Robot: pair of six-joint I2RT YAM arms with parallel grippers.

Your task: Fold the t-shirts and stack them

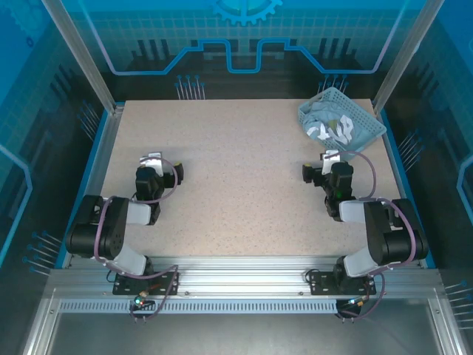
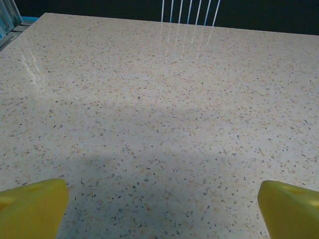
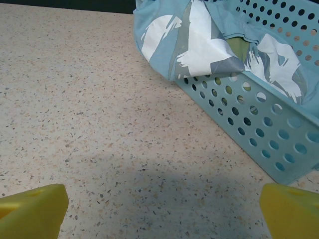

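Note:
The t-shirts (image 1: 334, 127) lie crumpled in the light blue lattice basket (image 1: 368, 118) at the table's back right. In the right wrist view pale blue cloth with white print (image 3: 199, 45) spills over the basket's left side. My right gripper (image 1: 326, 160) is open just in front of the basket, its yellow fingertips (image 3: 35, 209) spread wide over bare table. My left gripper (image 1: 151, 160) is open over the left half of the table, far from the cloth, with its yellow fingertips (image 2: 32, 206) wide apart and nothing between them.
The speckled tabletop (image 1: 236, 185) runs wide between the two arms. A perforated basket wall (image 3: 259, 134) stands close on the right gripper's right. Metal posts and blue panels ring the table (image 1: 103, 133).

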